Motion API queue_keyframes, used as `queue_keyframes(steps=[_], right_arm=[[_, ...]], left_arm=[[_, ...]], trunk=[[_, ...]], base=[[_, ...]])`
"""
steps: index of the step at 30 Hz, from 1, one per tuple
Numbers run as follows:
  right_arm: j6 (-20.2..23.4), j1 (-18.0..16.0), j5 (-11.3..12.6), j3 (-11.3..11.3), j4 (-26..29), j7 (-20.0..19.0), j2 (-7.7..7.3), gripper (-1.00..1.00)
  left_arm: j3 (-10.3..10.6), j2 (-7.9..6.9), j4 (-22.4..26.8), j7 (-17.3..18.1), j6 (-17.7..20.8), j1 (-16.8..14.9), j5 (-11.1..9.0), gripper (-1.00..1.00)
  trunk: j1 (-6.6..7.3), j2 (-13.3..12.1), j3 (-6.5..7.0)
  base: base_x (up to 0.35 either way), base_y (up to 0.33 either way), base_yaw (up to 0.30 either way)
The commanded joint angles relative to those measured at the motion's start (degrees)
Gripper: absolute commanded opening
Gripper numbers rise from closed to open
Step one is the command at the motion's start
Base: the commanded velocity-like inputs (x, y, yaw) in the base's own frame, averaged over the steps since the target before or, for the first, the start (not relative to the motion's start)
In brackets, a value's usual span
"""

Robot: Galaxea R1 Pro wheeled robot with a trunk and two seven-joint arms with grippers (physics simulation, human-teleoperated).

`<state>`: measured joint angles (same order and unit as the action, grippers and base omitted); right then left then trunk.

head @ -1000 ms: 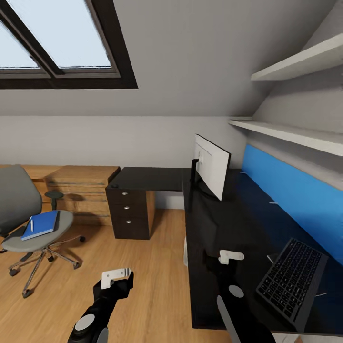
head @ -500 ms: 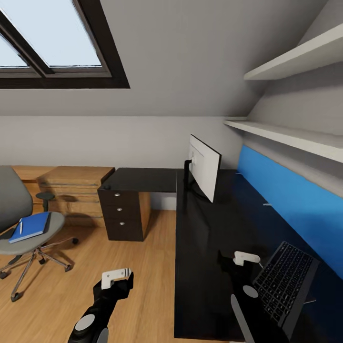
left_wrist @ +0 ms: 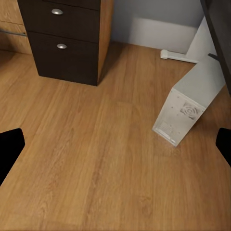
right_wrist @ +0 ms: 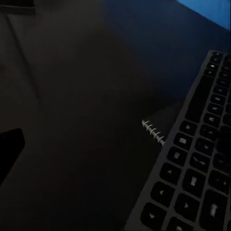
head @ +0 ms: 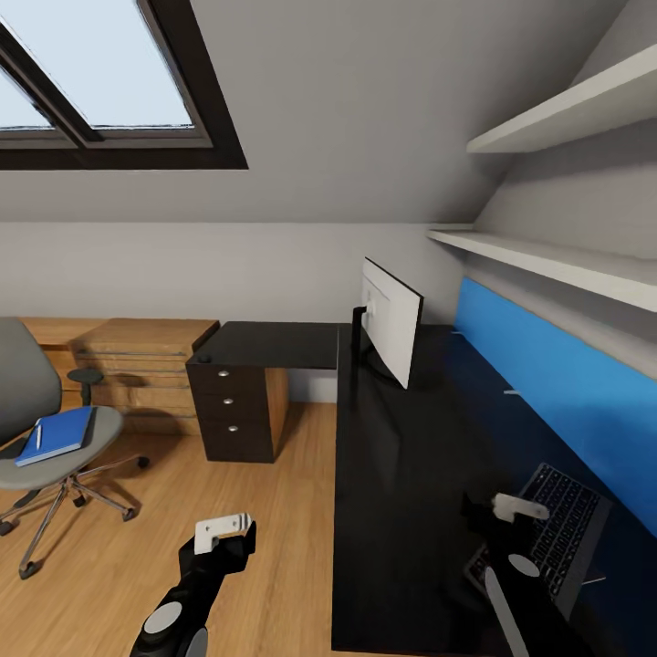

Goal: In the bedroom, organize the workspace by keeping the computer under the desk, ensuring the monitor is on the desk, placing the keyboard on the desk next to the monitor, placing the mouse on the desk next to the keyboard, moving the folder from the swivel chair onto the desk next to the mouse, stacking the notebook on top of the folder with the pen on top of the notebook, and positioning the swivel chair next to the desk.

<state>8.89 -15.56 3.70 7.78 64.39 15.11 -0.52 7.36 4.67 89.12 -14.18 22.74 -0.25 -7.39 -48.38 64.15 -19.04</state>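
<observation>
Keyboard (head: 547, 538) being approached by right gripper (head: 507, 508) at desk (head: 401, 474) near end, beside blue back panel (head: 547, 383); notebook spiral (right_wrist: 154, 131) being pinned under keyboard edge. Right jaw spacing cannot be told. Left gripper (head: 222, 532) being held spread apart over floor (left_wrist: 96, 159). Keyboard edge should be gripped clear of notebook.

Two white wall shelves (head: 557, 260) run above at the right; a light wooden dresser (head: 137, 360) stands against the far wall.
</observation>
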Motion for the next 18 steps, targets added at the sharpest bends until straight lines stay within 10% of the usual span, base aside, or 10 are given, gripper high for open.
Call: queue_keyframes(steps=[1, 6, 18], right_arm=[[0.26, -0.23, 0.39, -0.01, -0.61, 0.27, -0.42, 1.0], [0.18, -3.62, 0.46, 0.68, -7.27, 0.27, -3.65, 1.0], [-1.09, -6.37, 0.43, 1.56, -12.2, 0.29, -5.81, 1.0]], left_arm=[[0.09, -0.01, 0.08, -0.49, 0.2, -0.04, -0.6, 1.0], [0.11, -0.01, 0.08, -0.49, 0.2, -0.04, -0.6, 1.0], [0.23, -0.01, 0.08, -0.49, 0.2, -0.03, -0.6, 1.0]], trunk=[[0.0, 0.05, -0.06], [0.0, 0.05, -0.06], [0.0, 0.05, -0.06]], base=[[0.0, 0.0, 0.0], [0.0, 0.0, 0.0], [0.0, -0.122, 0.0]])
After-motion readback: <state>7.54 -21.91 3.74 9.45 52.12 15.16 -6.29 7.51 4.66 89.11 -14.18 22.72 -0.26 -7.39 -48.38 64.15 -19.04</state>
